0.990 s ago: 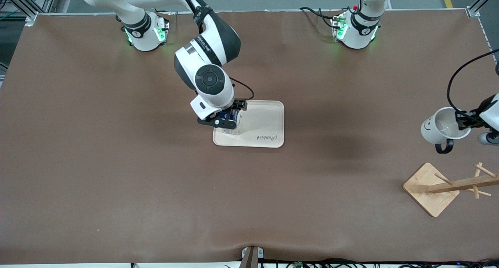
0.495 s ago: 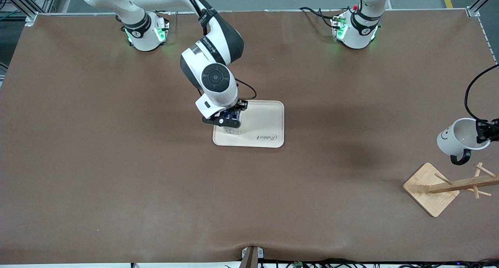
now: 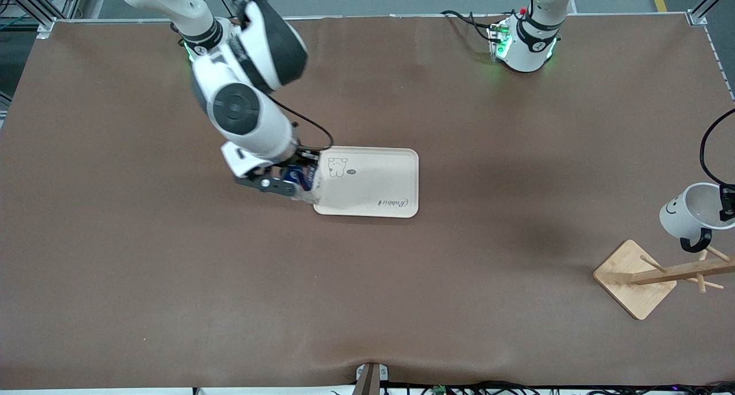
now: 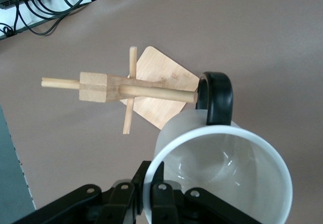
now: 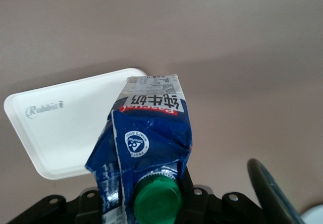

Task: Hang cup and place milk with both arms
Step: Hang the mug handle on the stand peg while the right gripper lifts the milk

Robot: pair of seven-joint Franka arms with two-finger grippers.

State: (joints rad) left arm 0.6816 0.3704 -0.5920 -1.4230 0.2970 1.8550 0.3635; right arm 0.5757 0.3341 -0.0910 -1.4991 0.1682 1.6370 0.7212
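Carton stock on the milk (image 5: 151, 143) looked soft and had creased where your right gripper (image 3: 287, 182) was clamped on it beside the tray (image 3: 396, 177). Your left gripper (image 4: 156, 204) had its fingers pinched on the rim of the cup (image 4: 222, 173), a stiff, slippery, breakable mug, above the rack (image 3: 654, 274).

High front overview of table (image 3: 367, 303); two close downward wrist views.

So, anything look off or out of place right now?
Yes: the milk is off the tray. The right gripper is shut on it beside the tray's edge toward the right arm's end, and its blue top looks crumpled. The left gripper holds the cup over the wooden rack, not hung.
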